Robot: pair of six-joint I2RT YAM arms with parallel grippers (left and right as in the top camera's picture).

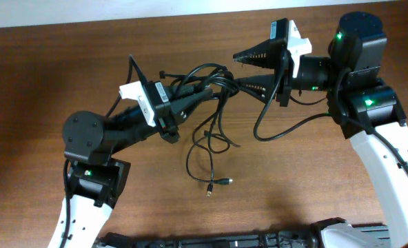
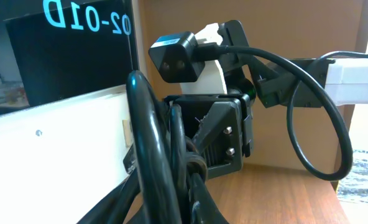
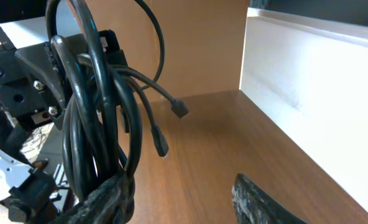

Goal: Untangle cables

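Note:
A tangle of black cables [image 1: 205, 81] hangs between my two grippers above the wooden table [image 1: 66, 62]. My left gripper [image 1: 189, 98] is shut on the tangle's left side; in the left wrist view thick black strands [image 2: 151, 155] fill the jaws [image 2: 190, 190]. My right gripper [image 1: 239, 71] is open at the tangle's right end. In the right wrist view its left finger touches the looped bundle [image 3: 91, 112], and its jaws [image 3: 181, 200] hold nothing between them. Thin cable ends with small connectors [image 1: 218, 183] hang above the table; two connectors [image 3: 179, 109] dangle in the right wrist view.
A black cable loop [image 1: 276, 129] droops from the right arm above the table. A white wall or board [image 3: 308, 81] runs along the table's side. A dark strip [image 1: 259, 240] lies along the table's front edge.

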